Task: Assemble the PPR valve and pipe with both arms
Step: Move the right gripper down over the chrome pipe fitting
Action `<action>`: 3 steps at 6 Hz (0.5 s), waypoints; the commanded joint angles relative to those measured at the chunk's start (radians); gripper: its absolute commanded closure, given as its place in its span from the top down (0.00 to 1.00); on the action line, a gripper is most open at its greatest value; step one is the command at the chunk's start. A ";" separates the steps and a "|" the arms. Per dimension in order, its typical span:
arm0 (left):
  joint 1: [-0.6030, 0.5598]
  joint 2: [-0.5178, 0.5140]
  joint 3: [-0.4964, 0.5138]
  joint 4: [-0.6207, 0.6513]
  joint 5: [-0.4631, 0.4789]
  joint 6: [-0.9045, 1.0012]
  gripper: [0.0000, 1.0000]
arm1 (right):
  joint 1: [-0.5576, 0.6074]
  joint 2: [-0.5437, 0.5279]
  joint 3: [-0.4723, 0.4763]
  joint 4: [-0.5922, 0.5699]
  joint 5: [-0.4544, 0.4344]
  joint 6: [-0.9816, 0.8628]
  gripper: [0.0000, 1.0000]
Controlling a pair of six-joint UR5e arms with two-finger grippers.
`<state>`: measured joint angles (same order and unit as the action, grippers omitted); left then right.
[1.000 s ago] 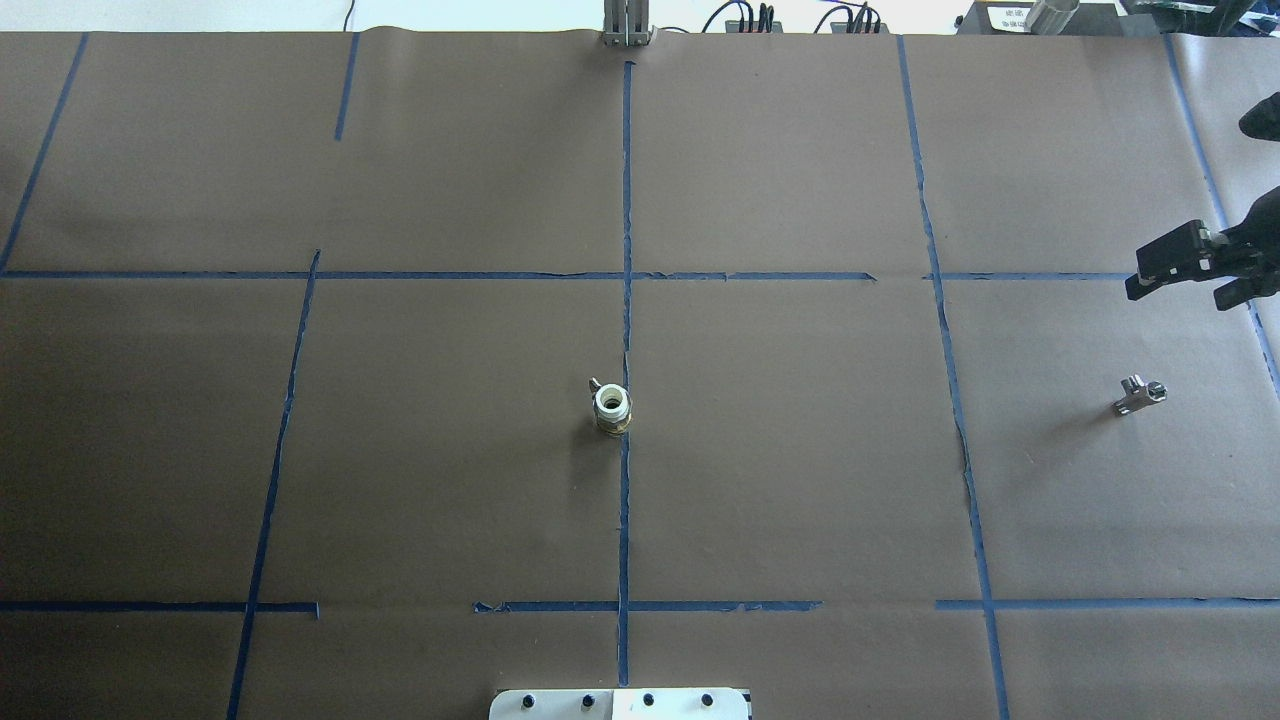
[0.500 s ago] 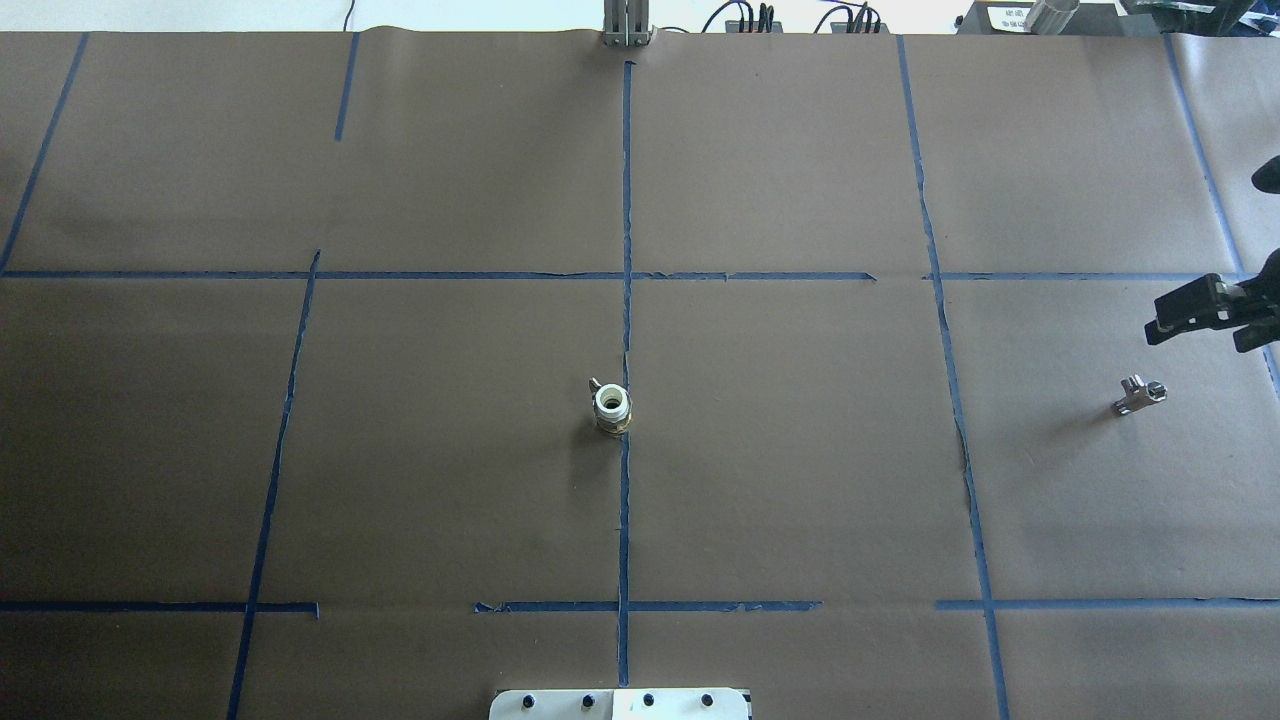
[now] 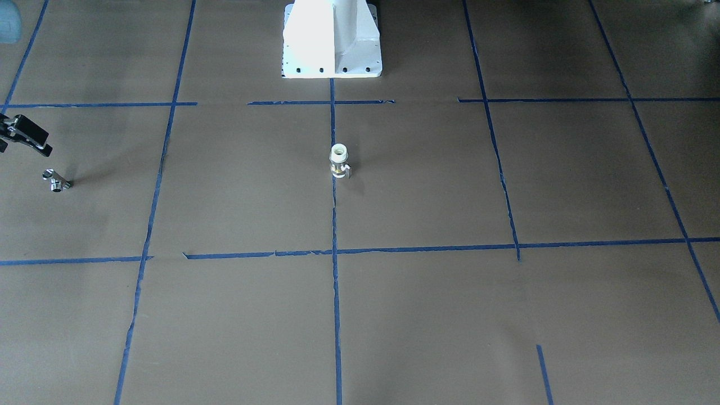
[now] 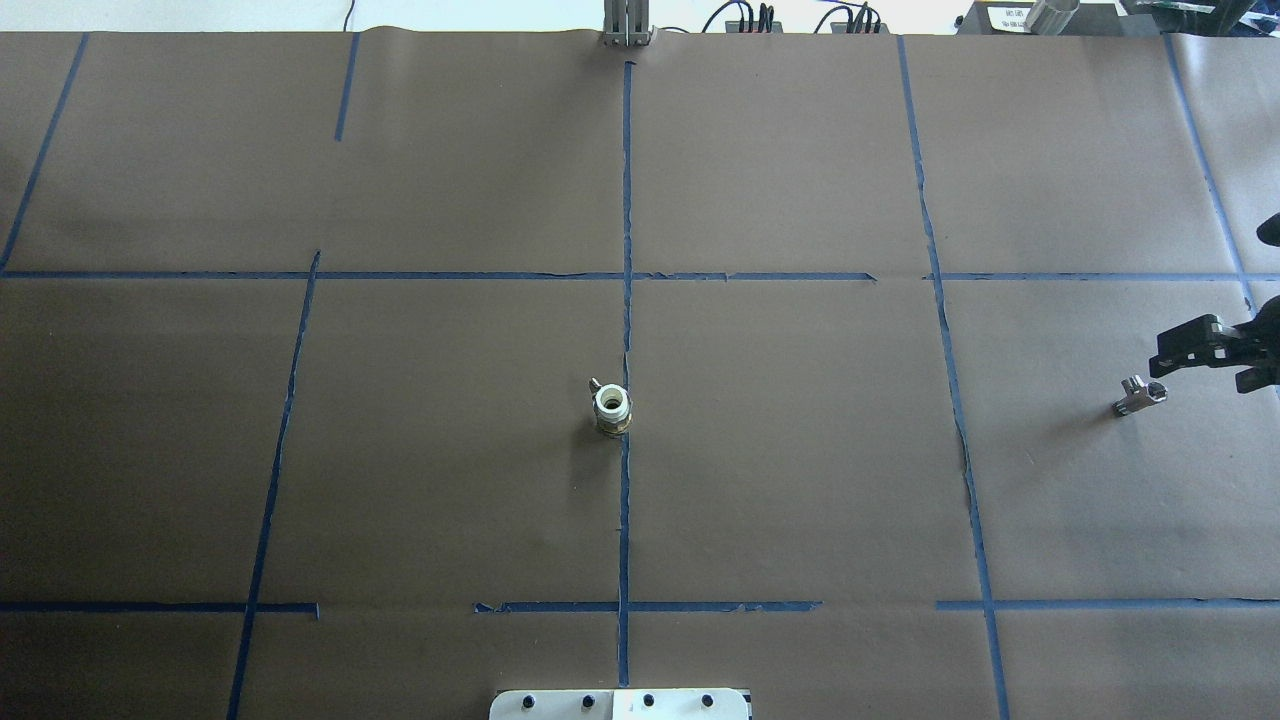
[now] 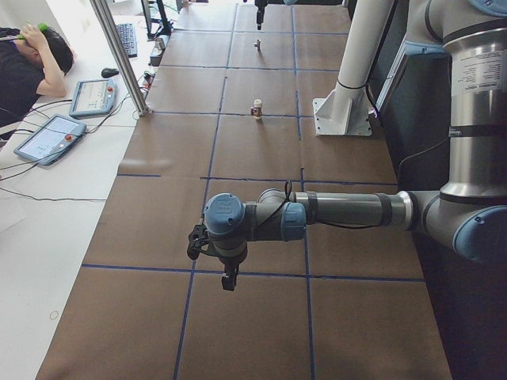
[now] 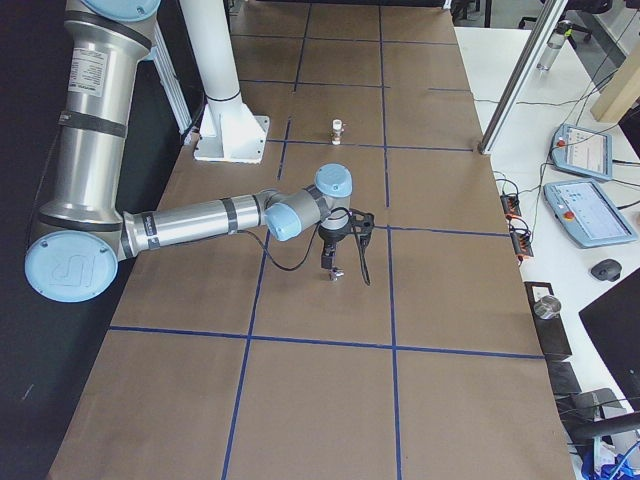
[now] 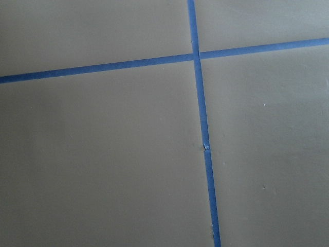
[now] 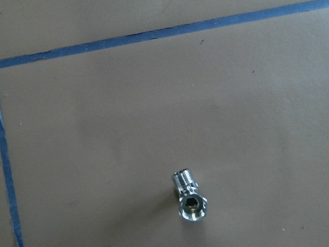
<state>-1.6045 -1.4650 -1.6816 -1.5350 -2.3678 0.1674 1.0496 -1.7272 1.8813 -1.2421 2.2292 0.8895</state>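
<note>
The PPR valve (image 4: 612, 408) stands upright on the centre tape line, white end up; it also shows in the front view (image 3: 339, 160). The chrome T-shaped pipe (image 4: 1138, 393) lies at the table's right end and shows in the front view (image 3: 56, 181) and the right wrist view (image 8: 189, 198). My right gripper (image 4: 1200, 365) hovers just beyond and to the right of the pipe, open and empty. My left gripper (image 5: 227, 279) hangs over bare paper at the left end. It shows only in the left side view, so I cannot tell whether it is open or shut.
The brown paper table cover (image 4: 800, 450) carries a grid of blue tape lines. The white pedestal base (image 3: 332, 39) stands at the robot's side. A metal post (image 4: 627, 22) and cables sit at the far edge. An operator (image 5: 32, 55) and pendants are beside the table.
My right gripper has moved down the overhead view, from well beyond the pipe to close beside it. The valve and pipe have not moved.
</note>
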 commanded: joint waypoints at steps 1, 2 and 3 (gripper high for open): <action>0.000 0.002 -0.006 0.000 -0.002 -0.002 1.00 | -0.064 0.067 -0.088 0.004 -0.046 0.037 0.99; 0.000 0.002 -0.006 0.000 -0.002 -0.003 1.00 | -0.089 0.074 -0.106 0.004 -0.063 0.034 0.99; 0.000 0.002 -0.007 0.000 -0.002 -0.003 1.00 | -0.101 0.068 -0.113 0.004 -0.081 0.031 0.98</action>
<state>-1.6045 -1.4636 -1.6875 -1.5355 -2.3699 0.1646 0.9652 -1.6592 1.7807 -1.2380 2.1666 0.9226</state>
